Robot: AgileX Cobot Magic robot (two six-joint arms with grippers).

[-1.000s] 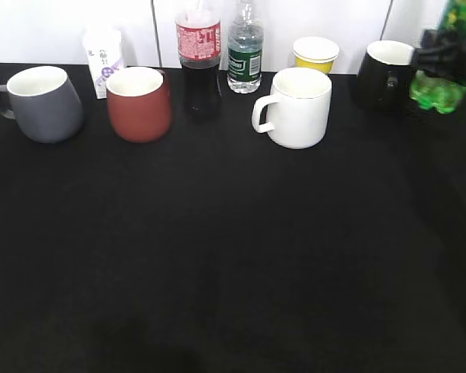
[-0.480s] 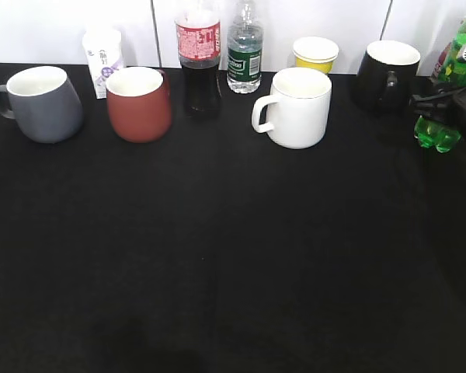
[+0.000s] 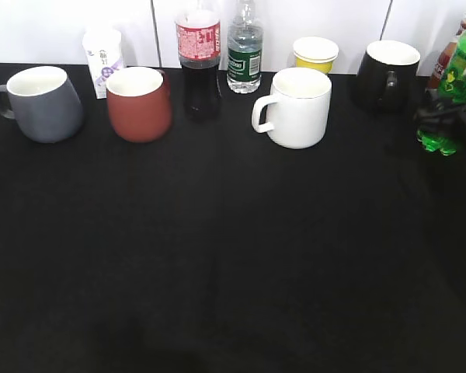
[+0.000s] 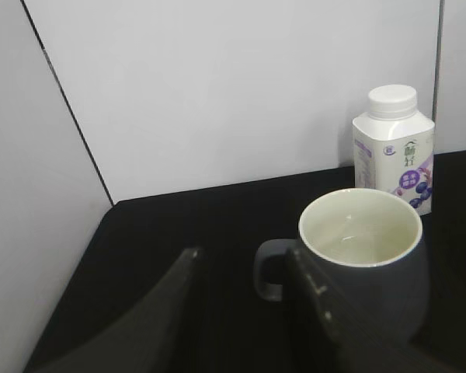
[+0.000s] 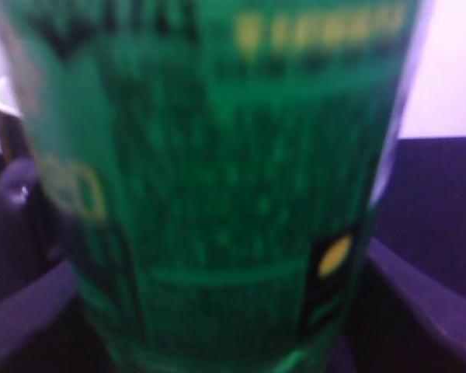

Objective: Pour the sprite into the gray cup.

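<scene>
The sprite [image 3: 455, 74], a bright green bottle with a green-and-yellow label, stands upright at the far right edge, its lobed base low by the black table. My right gripper [image 3: 449, 118] is shut on its middle. In the right wrist view the sprite [image 5: 217, 155] fills the frame, with a finger on each side. The gray cup [image 3: 43, 103] stands at the far left, handle to the left. In the left wrist view my left gripper [image 4: 245, 260] is open and empty, just short of the gray cup [image 4: 396, 295] and higher than its rim.
Along the back stand a reddish-brown mug [image 3: 140, 105], a cola bottle [image 3: 199, 58], a clear bottle with a dark green label [image 3: 245, 50], a white mug [image 3: 299, 107], a yellow paper cup [image 3: 315, 54], a black mug [image 3: 384, 74] and a small white milk bottle [image 3: 102, 58].
My right gripper has carried the sprite from beside the black mug to the right and downward. The cups and the other bottles have not moved.
</scene>
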